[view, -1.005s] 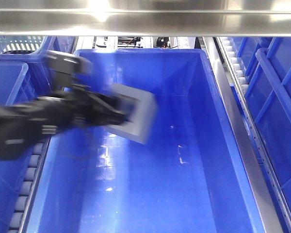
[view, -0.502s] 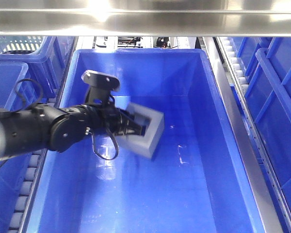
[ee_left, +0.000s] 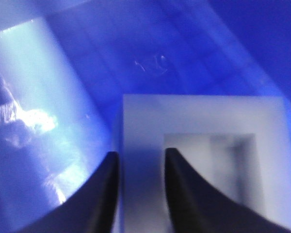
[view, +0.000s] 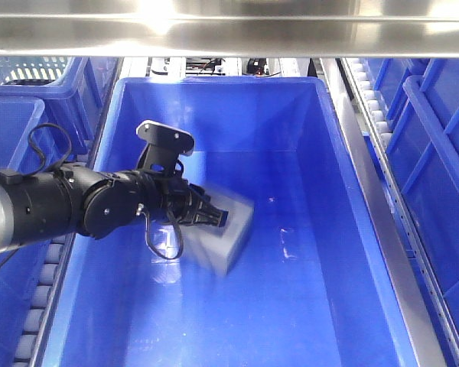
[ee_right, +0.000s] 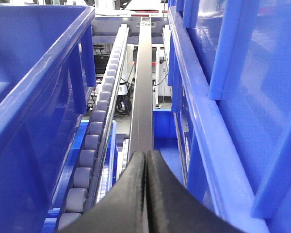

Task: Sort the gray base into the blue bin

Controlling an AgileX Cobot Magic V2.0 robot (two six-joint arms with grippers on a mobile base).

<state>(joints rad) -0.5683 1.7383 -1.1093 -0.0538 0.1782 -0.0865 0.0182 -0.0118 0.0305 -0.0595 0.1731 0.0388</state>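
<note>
left arm (view: 69, 210) reaches in from the left side, down inside the blue bin (view: 336, 138). the left gripper (view: 206, 216) has the gray base (view: 231, 233) pinched by one wall: in the wrist view one finger (ee_left: 104, 194) sits on the outside of the block and the other sits inside the square recess (ee_left: 223, 170), so the fingers are set narrow with just that wall between them. the block is blurry in the front view, tilted, low in the bin over the left-middle part of the floor. can't tell if its bottom corner is touching the floor or just above it. bin floor is glossy with a faint grid and a bright glare patch (ee_left: 34, 119) beside the block.

right gripper (ee_right: 146, 194) is well apart from all this, fingers pressed together with nothing between them. it points along a dark rail (ee_right: 144, 82) that runs between other blue bins, with a line of gray rollers (ee_right: 94, 141) just to its left.

pale lattice basket (view: 30, 70) sits at the top left corner of the front view, and a shiny metal bar (view: 229, 30) crosses the top.
</note>
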